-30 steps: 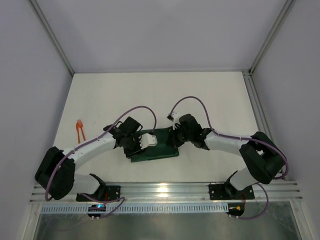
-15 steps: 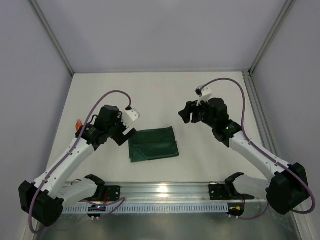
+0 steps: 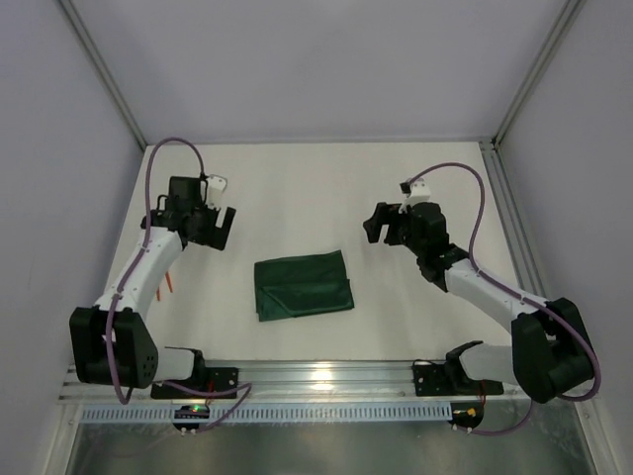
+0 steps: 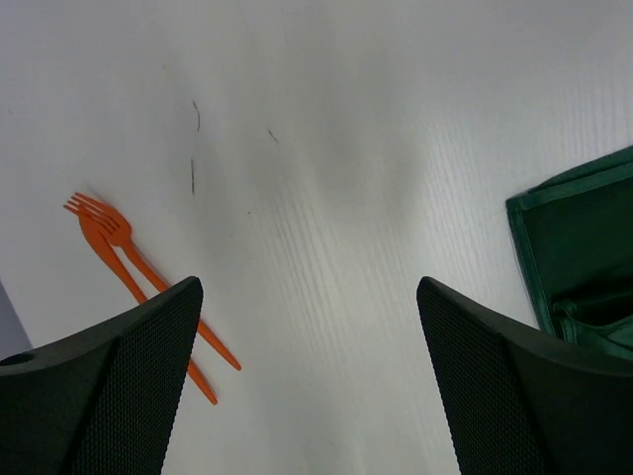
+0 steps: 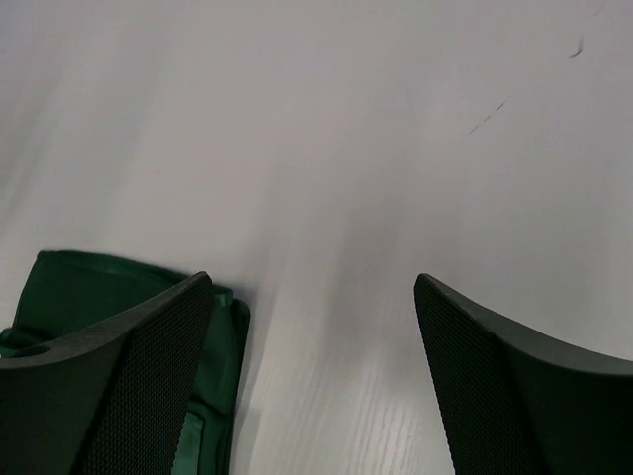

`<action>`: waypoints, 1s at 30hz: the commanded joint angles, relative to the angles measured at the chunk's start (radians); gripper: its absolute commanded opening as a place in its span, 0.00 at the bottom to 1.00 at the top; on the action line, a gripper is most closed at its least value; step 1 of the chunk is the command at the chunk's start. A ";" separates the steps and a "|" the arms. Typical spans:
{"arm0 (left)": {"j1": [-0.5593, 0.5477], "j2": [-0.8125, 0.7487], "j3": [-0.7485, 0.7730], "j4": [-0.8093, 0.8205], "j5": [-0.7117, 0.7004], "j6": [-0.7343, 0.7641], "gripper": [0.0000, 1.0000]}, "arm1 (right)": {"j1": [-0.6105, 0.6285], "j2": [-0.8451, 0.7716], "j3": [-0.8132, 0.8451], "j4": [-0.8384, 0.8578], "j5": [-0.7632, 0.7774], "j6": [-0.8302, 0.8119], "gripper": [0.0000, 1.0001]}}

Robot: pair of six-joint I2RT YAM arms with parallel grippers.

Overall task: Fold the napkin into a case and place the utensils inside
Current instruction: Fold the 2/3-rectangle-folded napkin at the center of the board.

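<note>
The utensils (image 4: 104, 230) are partly hidden behind the left fingers (image 4: 99, 396).

One folded dark green napkin (image 3: 303, 285) is lying on the single white counter (image 3: 297, 188). Two orange utensils (image 4: 107, 230) are lying crossed (at least one is showing fork tines). Two claws are hanging above the counter, the left claw (image 3: 218, 228) and the right claw (image 3: 374, 226), one on each arm.

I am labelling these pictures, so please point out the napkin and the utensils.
napkin (image 3: 303, 285), top external view, middle of the folded cloth.
utensils (image 4: 109, 230), left wrist view, the fork heads.
</note>
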 commanded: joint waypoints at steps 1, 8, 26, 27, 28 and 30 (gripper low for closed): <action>0.093 0.038 0.062 -0.074 0.139 -0.033 0.89 | 0.000 0.037 0.006 0.005 -0.184 0.020 0.86; 0.109 0.093 0.036 -0.119 0.153 -0.008 0.83 | 0.007 0.092 -0.020 0.010 -0.272 0.024 0.73; -0.005 0.312 0.030 -0.031 0.379 -0.085 0.80 | 0.279 0.095 0.015 -0.028 -0.244 0.035 0.45; -0.025 0.328 0.030 -0.028 0.388 -0.091 0.80 | 0.285 0.106 0.009 0.001 -0.255 0.058 0.42; -0.036 0.337 0.028 -0.027 0.387 -0.094 0.79 | 0.285 0.115 -0.003 0.018 -0.264 0.070 0.36; -0.063 0.366 0.028 -0.019 0.391 -0.108 0.79 | 0.289 0.146 -0.015 0.061 -0.287 0.096 0.32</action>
